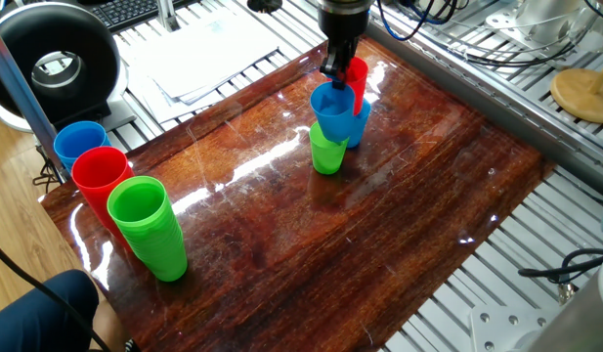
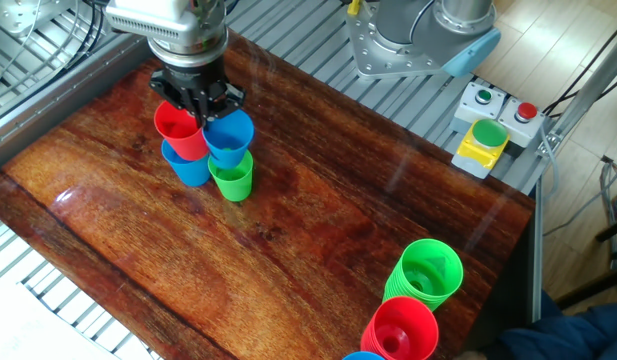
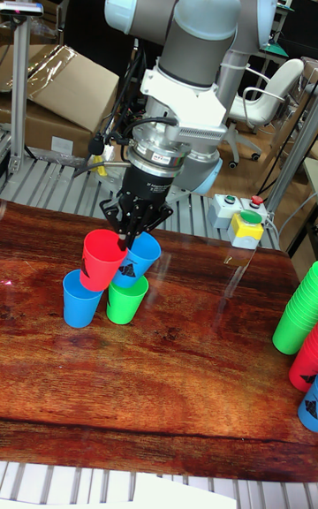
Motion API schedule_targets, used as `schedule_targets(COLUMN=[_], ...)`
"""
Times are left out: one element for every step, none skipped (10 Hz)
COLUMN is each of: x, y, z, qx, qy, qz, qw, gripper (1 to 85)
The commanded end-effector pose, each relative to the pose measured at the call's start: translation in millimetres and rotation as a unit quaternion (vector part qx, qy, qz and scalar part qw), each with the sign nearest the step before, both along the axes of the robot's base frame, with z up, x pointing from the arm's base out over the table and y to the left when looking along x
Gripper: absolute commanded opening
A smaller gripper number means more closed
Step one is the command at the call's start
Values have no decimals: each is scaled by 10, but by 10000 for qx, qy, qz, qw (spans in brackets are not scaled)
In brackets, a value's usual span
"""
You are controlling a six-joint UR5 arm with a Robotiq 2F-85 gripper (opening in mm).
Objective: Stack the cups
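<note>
- The gripper (image 3: 126, 239) is clamped on the red cup's (image 3: 102, 258) rim, holding it tilted, upper left of frame.
- One blue cup (image 3: 139, 259) is held above the green cup (image 3: 126, 299).

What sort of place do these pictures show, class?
Probably a robotics lab or workshop: a grey industrial robot arm mounted beside a glossy wooden tabletop, a yellow control box with coloured push buttons, and aluminium frame rails with loose cables.

1. Glossy brown wooden table (image 2: 318, 230): bare surface lies between the cluster of small tapered plastic cups (image 2: 210, 150) and the tall green ribbed cup stack (image 2: 425, 272).
2. The black two-finger gripper (image 2: 195, 100) blocks access from above the cluster.
</note>
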State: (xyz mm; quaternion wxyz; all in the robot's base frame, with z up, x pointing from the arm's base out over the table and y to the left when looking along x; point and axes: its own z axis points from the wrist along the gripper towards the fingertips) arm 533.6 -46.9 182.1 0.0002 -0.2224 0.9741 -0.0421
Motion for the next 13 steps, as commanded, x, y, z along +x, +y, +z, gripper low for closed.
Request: schedule_targets(x=[8,15,17,17,17,18,19,20,21,25,29,33,33], y=[-9,-16,-19,-20,-16,-12,-7,-7,-2,1,5,5,4], z=[-12,-25,-33,-33,-34,-36,-38,-40,-41,-40,-40,-39,-39], qx=[57,57,57,57,64,72,80,80,88,95,102,102,102], qy=[-37,-44,-44,-44,-44,-44,-45,-45,-44,-51,-58,-66,-66], qz=[7,15,15,15,15,7,0,0,7,23,31,32,32], qw=[10000,10000,10000,10000,10000,10000,10000,10000,10000,9999,9999,9999,9999], gripper=[20,20,23,23,23,23,27,30,40,47,60,60,67])
